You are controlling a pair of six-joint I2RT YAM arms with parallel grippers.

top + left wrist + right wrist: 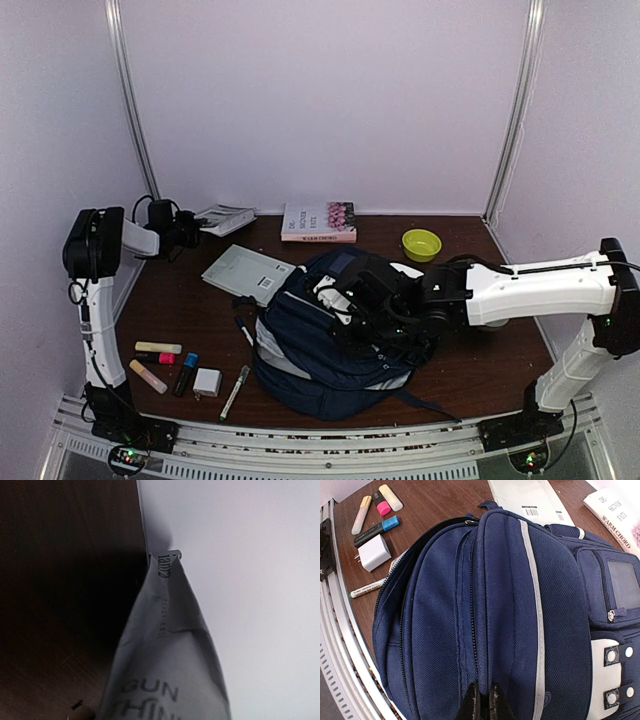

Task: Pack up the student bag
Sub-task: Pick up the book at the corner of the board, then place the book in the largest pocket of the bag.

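The student bag (pixel 330 350), a large navy backpack with white trim, lies in the middle of the table and fills the right wrist view (pixel 510 605). My right gripper (pixel 483 700) is shut on a fold of its fabric beside a zipper; from above it sits over the bag's top (pixel 368 297). My left gripper (pixel 188 232) is at the back left, shut on the edge of a thin white booklet (pixel 228 217). In the left wrist view the booklet (pixel 170 670) rises bent from the bottom edge and hides the fingers.
A grey notebook (pixel 247 273) lies left of the bag. A flowered book (pixel 320 222) and a green bowl (pixel 421 244) sit at the back. Front left lie highlighters (pixel 158 348), a blue-capped marker (pixel 186 373), a white charger (pixel 207 382) and a pen (pixel 235 392).
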